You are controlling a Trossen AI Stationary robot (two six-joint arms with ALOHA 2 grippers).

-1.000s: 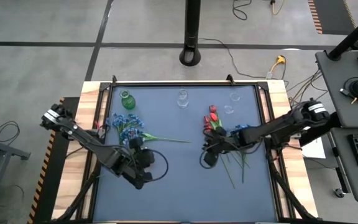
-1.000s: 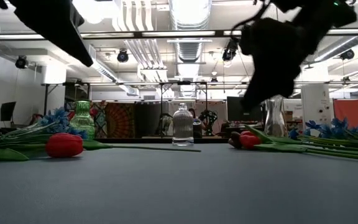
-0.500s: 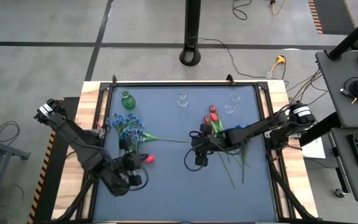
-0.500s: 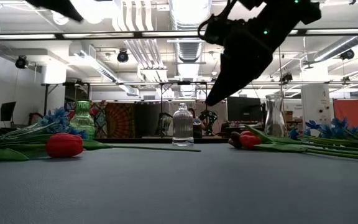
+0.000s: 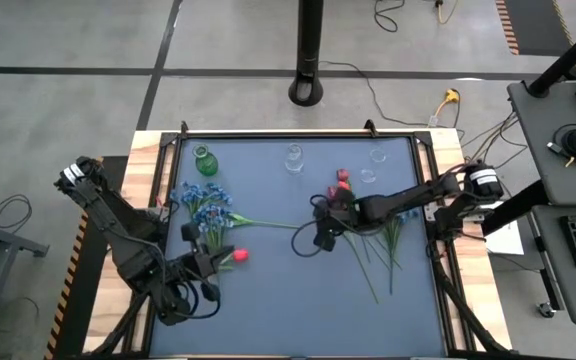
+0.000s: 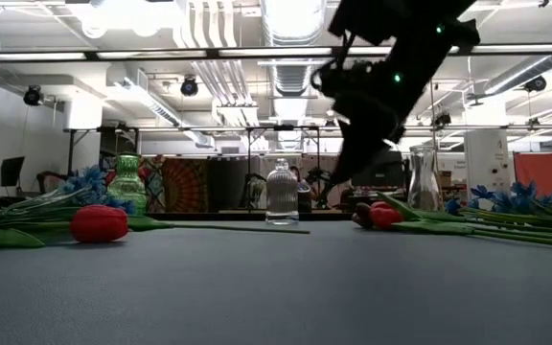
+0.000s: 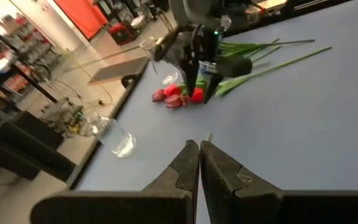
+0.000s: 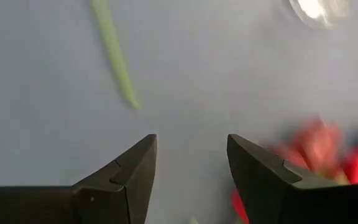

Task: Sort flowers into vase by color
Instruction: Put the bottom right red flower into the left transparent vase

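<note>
The right gripper (image 5: 320, 240) hangs over the middle of the table (image 5: 298, 300), jaws apart and empty, just beside the pile of red tulips (image 5: 343, 190) and green stems lying at the right. The left gripper (image 5: 206, 268) sits near the front left with its jaws closed on nothing, close to a single red tulip (image 5: 238, 256). Blue flowers (image 5: 203, 203) lie beside the green vase (image 5: 204, 161).
</note>
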